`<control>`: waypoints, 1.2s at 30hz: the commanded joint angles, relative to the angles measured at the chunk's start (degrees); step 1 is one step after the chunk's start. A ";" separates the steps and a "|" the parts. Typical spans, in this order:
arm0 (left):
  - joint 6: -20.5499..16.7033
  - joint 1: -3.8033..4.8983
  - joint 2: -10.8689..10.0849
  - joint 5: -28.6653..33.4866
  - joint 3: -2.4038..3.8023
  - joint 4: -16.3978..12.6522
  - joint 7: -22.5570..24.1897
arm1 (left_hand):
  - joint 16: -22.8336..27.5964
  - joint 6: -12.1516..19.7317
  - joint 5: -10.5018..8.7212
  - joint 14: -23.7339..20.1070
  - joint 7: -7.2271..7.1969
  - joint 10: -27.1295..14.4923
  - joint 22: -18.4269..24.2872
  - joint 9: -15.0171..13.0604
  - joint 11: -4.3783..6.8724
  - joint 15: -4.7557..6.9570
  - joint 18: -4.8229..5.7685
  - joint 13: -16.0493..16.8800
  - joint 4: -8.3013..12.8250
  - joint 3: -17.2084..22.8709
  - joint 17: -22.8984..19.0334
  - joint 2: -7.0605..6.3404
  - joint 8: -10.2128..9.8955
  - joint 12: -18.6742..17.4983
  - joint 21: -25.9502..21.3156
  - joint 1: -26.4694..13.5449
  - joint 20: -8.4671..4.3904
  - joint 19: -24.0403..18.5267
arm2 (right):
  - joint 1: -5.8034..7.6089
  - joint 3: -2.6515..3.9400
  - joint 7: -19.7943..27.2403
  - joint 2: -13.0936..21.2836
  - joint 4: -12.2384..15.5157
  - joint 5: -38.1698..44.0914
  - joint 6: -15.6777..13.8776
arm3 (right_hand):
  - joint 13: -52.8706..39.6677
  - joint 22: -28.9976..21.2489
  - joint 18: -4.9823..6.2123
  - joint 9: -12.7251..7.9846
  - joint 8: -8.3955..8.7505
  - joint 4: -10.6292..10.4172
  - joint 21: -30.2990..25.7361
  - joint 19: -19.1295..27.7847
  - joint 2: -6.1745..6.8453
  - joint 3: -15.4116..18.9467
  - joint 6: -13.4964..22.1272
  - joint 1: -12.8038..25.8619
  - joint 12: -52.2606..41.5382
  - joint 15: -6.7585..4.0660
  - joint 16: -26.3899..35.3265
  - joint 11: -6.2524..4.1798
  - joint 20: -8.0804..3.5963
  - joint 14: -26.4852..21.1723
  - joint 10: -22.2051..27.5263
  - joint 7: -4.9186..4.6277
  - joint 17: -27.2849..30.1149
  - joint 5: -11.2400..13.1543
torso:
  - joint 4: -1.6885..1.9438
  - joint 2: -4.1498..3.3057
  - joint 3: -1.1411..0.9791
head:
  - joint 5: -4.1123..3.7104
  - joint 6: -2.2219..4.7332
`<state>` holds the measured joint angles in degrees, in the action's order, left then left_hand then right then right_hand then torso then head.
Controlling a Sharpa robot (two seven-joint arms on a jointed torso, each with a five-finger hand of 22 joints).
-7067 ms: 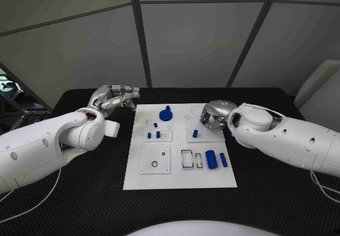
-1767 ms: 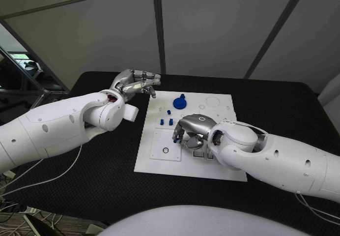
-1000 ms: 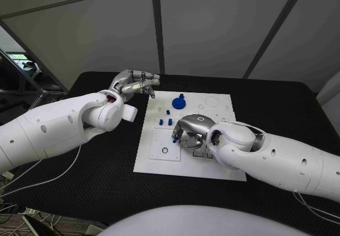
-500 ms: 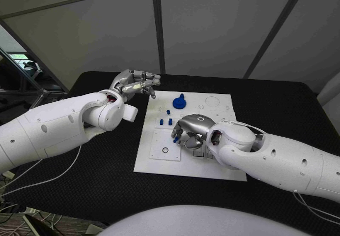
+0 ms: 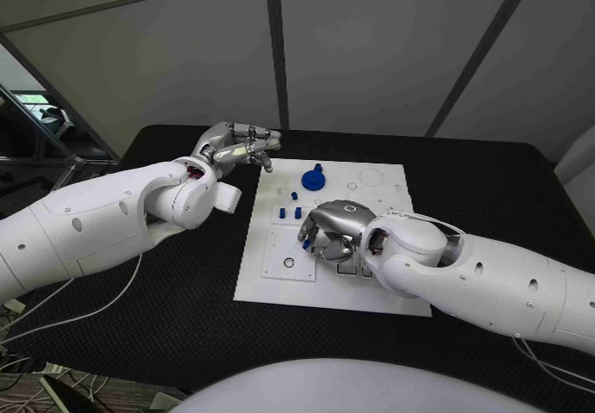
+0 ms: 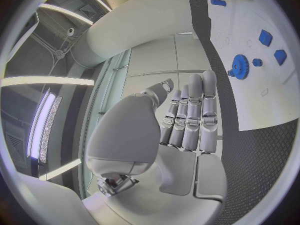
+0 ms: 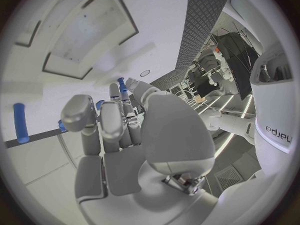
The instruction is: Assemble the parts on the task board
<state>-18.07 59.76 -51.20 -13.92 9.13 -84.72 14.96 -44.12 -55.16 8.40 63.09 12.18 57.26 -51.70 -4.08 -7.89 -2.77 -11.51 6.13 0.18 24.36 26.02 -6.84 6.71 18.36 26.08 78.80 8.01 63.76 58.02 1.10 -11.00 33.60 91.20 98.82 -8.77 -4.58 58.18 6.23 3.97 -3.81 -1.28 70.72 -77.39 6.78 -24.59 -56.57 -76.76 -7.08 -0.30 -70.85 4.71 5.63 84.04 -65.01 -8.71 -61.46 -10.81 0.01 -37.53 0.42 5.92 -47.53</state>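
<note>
Worktop [image 5: 149,344] carries white task board [image 5: 384,176]. Right hand [image 5: 333,231] is lowered over board's middle, a small blue peg [image 7: 122,84] pinched at its fingertips. Left hand [image 5: 236,146], curled and empty, is held beside the board's far corner. Blue gear [image 5: 315,180] sits beyond. Peg is best kept upright and eased down slowly.

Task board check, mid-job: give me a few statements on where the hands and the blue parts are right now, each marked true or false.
1. The right hand is over the task board. True.
2. The left hand rests on the blue gear. False: it is beside the board's far left corner, apart from the blue gear, its fingers curled in with nothing in them.
3. A blue part shows at the right hand's fingertips. True.
4. The blue gear lies off the board on the black table. False: it stands on the board's far end.
5. Small blue pegs sit between the gear and the right hand. True.
</note>
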 commanded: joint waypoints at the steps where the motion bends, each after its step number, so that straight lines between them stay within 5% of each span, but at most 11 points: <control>1: 0.74 0.09 0.06 0.12 0.05 -0.02 -0.10 | 0.25 0.25 0.20 -0.24 -0.08 -0.36 0.05 0.03 0.09 -0.12 1.12 -0.09 0.17 -0.15 -0.05 0.62 -0.06 0.04 -0.37 -0.16 0.02 -0.54 | 0.06 0.01 0.30 0.07 -0.09 0.25 -1.43 | -0.05 -0.01 -0.10 0.03 -0.01 0.12 0.19 0.29 -0.05 0.13 0.29 -0.72 -0.17 0.03 -0.17 0.09 -0.09 1.56 0.03 0.08 -0.10 0.01 | 0.01 -0.03 0.02 | -0.07 0.05; 18: 0.90 0.09 -0.01 0.12 0.04 -0.01 -0.52 | 0.29 0.29 0.20 -0.25 -0.07 -0.43 0.07 0.03 0.08 -0.12 1.11 -0.11 0.19 -0.14 -0.08 0.67 -0.06 0.06 -0.40 -0.11 0.03 -0.56 | 0.06 0.01 0.11 0.32 0.08 0.25 -1.70 | -0.02 -0.10 -0.10 0.01 0.04 0.17 0.13 0.36 -0.03 0.13 0.46 -0.79 -0.14 0.06 -0.21 0.14 -0.09 1.56 0.25 0.04 -0.09 -0.02 | -0.13 0.01 0.06 | -0.07 0.12; 28: 0.95 0.09 -0.24 0.11 0.03 -0.07 -0.58 | 0.33 0.35 0.20 -0.28 -0.06 -0.50 0.10 0.03 0.06 -0.13 1.11 -0.12 0.21 -0.15 -0.11 0.68 -0.07 0.06 -0.43 -0.09 0.04 -0.58 | 0.12 0.16 0.39 5.87 4.82 -0.21 -6.92 | 0.49 -5.09 0.81 0.16 -0.27 -0.04 -3.13 2.98 0.75 0.96 0.50 -0.44 0.63 0.65 2.64 0.87 0.36 0.08 3.48 -0.22 4.10 0.18 | -0.02 0.12 0.07 | -0.70 0.92; 33: 0.86 0.09 -0.34 0.11 0.03 -0.22 -0.35 | 0.33 0.35 0.20 -0.28 -0.06 -0.50 0.10 0.03 0.06 -0.13 1.11 -0.12 0.21 -0.15 -0.11 0.68 -0.07 0.06 -0.43 -0.09 0.04 -0.58 | 0.97 2.91 0.71 9.91 7.05 -3.84 -7.00 | 0.55 -5.09 0.81 0.23 -0.41 -0.10 -3.19 3.00 0.77 1.10 0.18 -0.43 0.58 0.68 2.85 0.89 0.44 -0.03 3.74 -0.17 4.39 0.21 | 0.01 0.16 0.19 | -1.43 1.74; 34: 0.86 0.09 -0.34 0.11 0.03 -0.23 -0.34 | 0.33 0.35 0.20 -0.28 -0.06 -0.50 0.10 0.03 0.06 -0.13 1.11 -0.12 0.21 -0.15 -0.11 0.68 -0.07 0.06 -0.43 -0.09 0.04 -0.58 | 1.04 3.03 0.71 10.06 7.10 -4.00 -6.88 | 0.55 -5.07 0.81 0.23 -0.41 -0.10 -3.18 2.99 0.78 1.11 0.17 -0.43 0.58 0.68 2.83 0.89 0.44 -0.02 3.74 -0.17 4.37 0.22 | 0.00 0.14 0.18 | -1.46 1.79; 36: 0.81 0.09 -0.42 0.11 0.02 -0.31 -0.24 | 0.33 0.35 0.20 -0.28 -0.06 -0.50 0.10 0.03 0.06 -0.13 1.11 -0.12 0.21 -0.15 -0.11 0.68 -0.07 0.06 -0.43 -0.09 0.04 -0.58 | 1.60 4.51 0.18 11.54 7.58 -5.42 -4.65 | 0.57 -5.11 0.82 0.24 -0.42 -0.08 -3.21 3.00 0.87 1.18 0.13 -0.43 0.56 0.68 2.77 0.88 0.45 0.01 3.78 -0.14 4.30 0.21 | -0.06 0.17 0.13 | -1.67 2.18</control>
<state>-17.74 59.76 -51.58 -13.91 9.11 -84.83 14.31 -44.12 -55.17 8.40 63.09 12.17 57.26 -51.66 -4.08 -7.89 -2.77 -11.50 6.09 0.17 24.36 25.95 -6.84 6.71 18.36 25.86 78.80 8.21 63.56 59.39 5.59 -10.90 44.88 98.41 96.65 -13.52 -4.06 53.00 6.22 4.11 -4.00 -1.39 67.59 -74.52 7.28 -23.69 -56.08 -77.25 -6.63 0.12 -68.02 5.63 6.02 84.04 -61.35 -8.82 -57.02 -10.81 0.01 -37.42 0.53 4.44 -45.65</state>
